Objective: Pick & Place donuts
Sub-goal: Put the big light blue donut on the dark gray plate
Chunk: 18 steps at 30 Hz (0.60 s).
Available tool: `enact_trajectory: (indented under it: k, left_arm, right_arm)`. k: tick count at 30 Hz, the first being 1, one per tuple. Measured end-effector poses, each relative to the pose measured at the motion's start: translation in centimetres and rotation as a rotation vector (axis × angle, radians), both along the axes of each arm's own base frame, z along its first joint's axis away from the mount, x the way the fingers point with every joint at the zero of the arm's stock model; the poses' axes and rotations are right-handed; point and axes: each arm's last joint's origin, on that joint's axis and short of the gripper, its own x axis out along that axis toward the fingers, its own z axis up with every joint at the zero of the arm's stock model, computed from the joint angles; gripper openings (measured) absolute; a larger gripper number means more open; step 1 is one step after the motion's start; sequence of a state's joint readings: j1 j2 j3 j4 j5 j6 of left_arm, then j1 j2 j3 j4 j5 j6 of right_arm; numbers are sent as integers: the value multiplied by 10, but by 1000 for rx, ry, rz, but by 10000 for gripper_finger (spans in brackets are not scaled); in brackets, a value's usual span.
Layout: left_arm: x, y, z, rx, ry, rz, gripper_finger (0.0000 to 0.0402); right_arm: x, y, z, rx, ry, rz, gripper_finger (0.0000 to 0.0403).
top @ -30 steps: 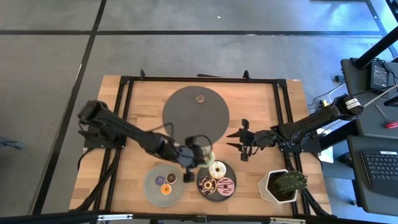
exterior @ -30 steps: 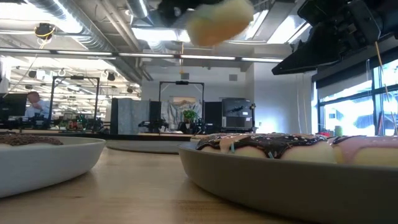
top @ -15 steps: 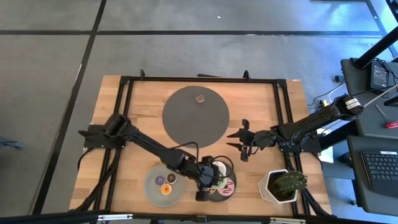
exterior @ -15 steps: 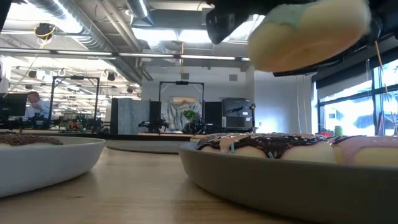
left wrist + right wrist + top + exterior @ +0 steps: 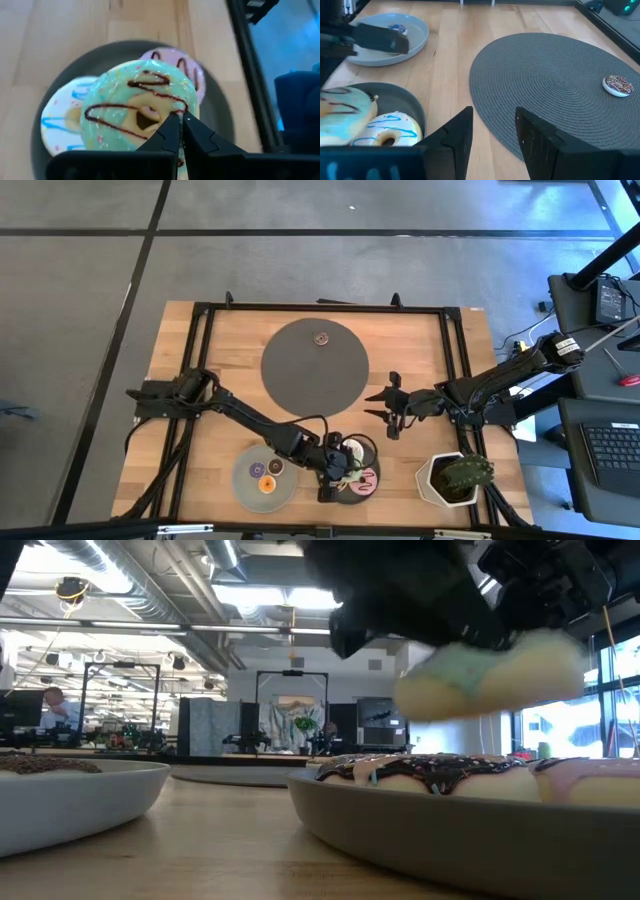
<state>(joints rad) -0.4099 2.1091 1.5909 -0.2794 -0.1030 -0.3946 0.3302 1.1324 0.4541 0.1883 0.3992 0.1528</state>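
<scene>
A green-iced donut with a chocolate drizzle (image 5: 135,105) (image 5: 490,680) is in my left gripper (image 5: 180,122) (image 5: 343,463), just above the dark plate (image 5: 372,452) (image 5: 450,830). On that plate lie a white blue-striped donut (image 5: 62,122) (image 5: 395,127), a pink donut (image 5: 177,62) and a chocolate-iced one (image 5: 420,772). Mini donuts (image 5: 266,472) sit on the light grey plate (image 5: 243,476). One small donut (image 5: 321,337) (image 5: 618,85) lies on the round grey mat (image 5: 314,370). My right gripper (image 5: 390,410) (image 5: 492,130) is open, over bare table right of the mat. My left gripper pinches the green donut's ring (image 5: 167,107) on the side nearest the wrist, beside the hole. The fingers (image 5: 170,132) slant down from above. The donut is lifted clear and tilted, hanging close over the donuts on the dark plate.
A potted cactus in a white pot (image 5: 455,478) stands at the near right corner. A black frame (image 5: 455,360) runs around the table top. Bare wood lies left of the mat and between the mat and the plates.
My left gripper has carried the green donut toward the near edge and to the right, from the dark plate's far left rim to over the plate, then lowered it close to the donuts lying there. It stays shut on the donut.
</scene>
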Motion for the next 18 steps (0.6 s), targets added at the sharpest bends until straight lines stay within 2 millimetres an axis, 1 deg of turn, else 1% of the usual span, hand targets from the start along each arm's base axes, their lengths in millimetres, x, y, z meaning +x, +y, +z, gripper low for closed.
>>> enact_trajectory:
  k: [6,11,18]
  left_arm:
    - [3,2,-9,13,8,6,3]
    - [5,4,-11,5,12,7,4]
    - [6,3,-10,-8,4,-3,16]
  right_arm:
    - [0,0,0,0,0,0,149]
    - [0,0,0,0,1,0,149]
    - [0,0,0,-1,3,0,149]
